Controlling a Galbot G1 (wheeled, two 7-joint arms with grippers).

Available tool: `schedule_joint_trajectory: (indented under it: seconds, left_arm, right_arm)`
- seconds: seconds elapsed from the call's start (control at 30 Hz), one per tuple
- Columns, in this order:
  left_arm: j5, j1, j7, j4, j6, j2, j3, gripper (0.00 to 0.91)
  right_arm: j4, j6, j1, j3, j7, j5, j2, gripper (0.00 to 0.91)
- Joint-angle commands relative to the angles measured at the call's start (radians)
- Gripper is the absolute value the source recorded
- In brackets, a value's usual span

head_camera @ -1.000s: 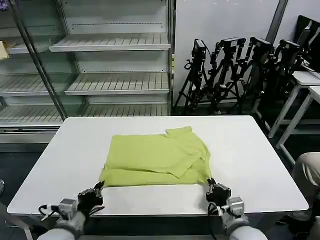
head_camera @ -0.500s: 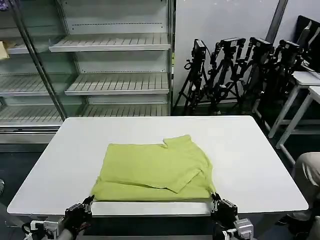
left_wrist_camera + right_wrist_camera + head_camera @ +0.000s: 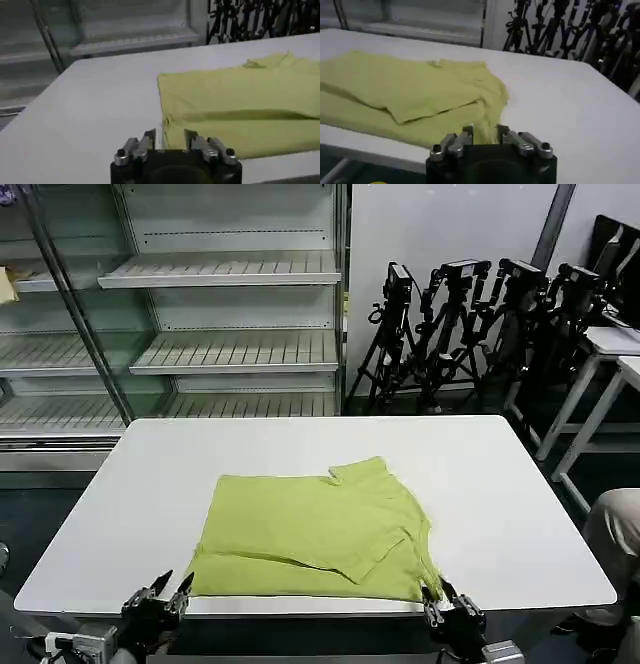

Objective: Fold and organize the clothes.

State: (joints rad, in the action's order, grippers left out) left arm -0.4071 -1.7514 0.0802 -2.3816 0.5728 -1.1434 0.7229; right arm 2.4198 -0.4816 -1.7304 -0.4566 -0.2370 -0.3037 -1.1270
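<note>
Lime T-shirt (image 3: 315, 524) lies part-folded at the table's (image 3: 520, 504) near edge, handy for both grippers: left gripper (image 3: 158, 604) released and empty, right gripper (image 3: 448, 616) open and empty at its near corner.

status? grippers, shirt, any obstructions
Left gripper open at near table edge, off the T-shirt. Right gripper open at shirt's near right corner. Shirt partly folded on white table. Nothing in the way.
</note>
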Motion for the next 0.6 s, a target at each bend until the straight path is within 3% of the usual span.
schedule_joint_trajectory:
  seconds: [0.03, 0.1, 0.17, 0.4, 0.6]
  left_arm:
    - [-0.029, 0.109, -0.012, -0.036, -0.008, 0.019, 0.003, 0.907]
    - [-0.023, 0.163, -0.028, 0.014, -0.027, 0.037, -0.035, 0.907]
    - [-0.006, 0.250, -0.031, 0.080, -0.024, 0.053, -0.096, 0.907]
    - [-0.019, 0.518, -0.073, 0.329, 0.004, 0.135, -0.205, 0.907]
    - [-0.057, 0.651, -0.101, 0.488, 0.005, 0.183, -0.271, 0.907]
  right_arm:
    - [-0.049, -0.042, 0.245, 0.024, -0.047, -0.080, -0.004, 0.907]
    - [-0.123, -0.094, 0.408, 0.082, -0.081, -0.148, -0.014, 0.907]
    - [-0.166, -0.098, 0.487, 0.116, -0.104, -0.181, -0.019, 0.907]
    - [-0.417, -0.099, 0.832, 0.250, -0.167, -0.210, -0.048, 0.907]
    - [-0.637, -0.099, 1.016, 0.346, -0.204, -0.244, -0.091, 0.907]
